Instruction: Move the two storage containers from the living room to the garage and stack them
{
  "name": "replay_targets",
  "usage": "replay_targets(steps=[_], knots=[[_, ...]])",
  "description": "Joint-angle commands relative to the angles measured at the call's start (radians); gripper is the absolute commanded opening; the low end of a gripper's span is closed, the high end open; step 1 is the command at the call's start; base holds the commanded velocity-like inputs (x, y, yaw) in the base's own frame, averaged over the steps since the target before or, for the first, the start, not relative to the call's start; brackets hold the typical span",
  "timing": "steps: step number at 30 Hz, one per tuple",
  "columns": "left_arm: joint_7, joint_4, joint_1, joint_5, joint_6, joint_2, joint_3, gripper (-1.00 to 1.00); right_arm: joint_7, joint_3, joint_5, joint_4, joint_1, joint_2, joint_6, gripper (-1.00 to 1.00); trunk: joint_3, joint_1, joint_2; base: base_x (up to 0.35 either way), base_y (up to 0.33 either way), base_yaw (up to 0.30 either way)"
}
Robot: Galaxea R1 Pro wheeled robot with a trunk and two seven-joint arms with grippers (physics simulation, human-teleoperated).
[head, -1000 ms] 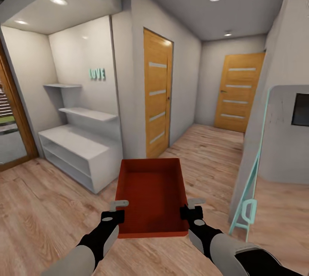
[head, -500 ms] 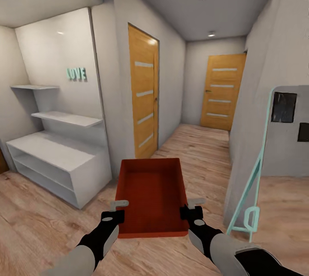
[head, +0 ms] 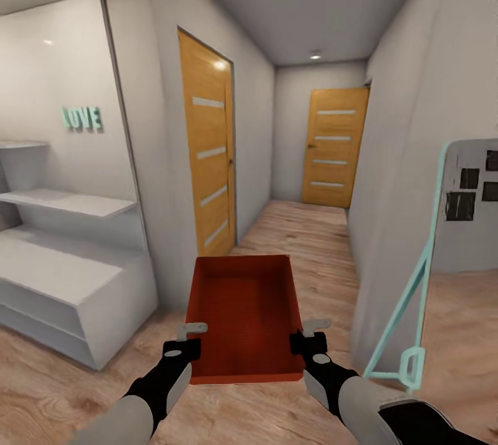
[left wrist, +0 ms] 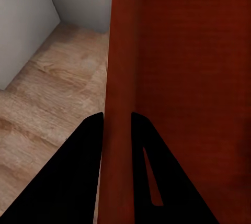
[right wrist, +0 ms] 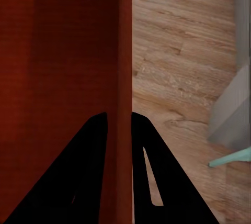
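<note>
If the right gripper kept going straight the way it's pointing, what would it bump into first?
Probably nothing soon. The right gripper, clamped on the storage container's side wall, points down the hallway. The way looks free to the far door, though depth is hard to judge.

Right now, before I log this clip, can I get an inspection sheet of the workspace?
Surface: light wood plank floor, hallway.
Job's things: one storage container, red-orange, empty, carried level in front of the robot.
Clutter: nothing seen.
End effectors: left end effector shut on the container's left wall; right end effector shut on its right wall.
Cables: nothing seen.
Surroundings: two wooden doors, white shelf unit, LOVE letters, teal-framed board at right.
</note>
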Motion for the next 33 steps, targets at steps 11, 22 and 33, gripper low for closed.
replay_targets(steps=[11,22,33], knots=[[0.027,-0.007,-0.001,-0.024,0.0,0.0,0.023,-1.0,0.004,-0.032,0.012,0.003,0.0,0.001,0.003,-1.0,-0.001,0.001,-0.001,0.312,0.184,-0.234],[0.027,-0.007,-0.001,-0.024,0.0,0.0,0.023,-1.0,0.004,-0.032,0.012,0.003,0.0,0.001,0.003,-1.0,-0.001,0.001,-0.001,0.312,0.183,-0.234],[0.027,-0.007,-0.001,-0.025,0.0,0.0,0.023,-1.0,0.004,-0.032,0.012,0.003,0.0,0.001,0.003,-1.0,-0.001,0.001,-0.001,0.312,0.18,-0.234]])
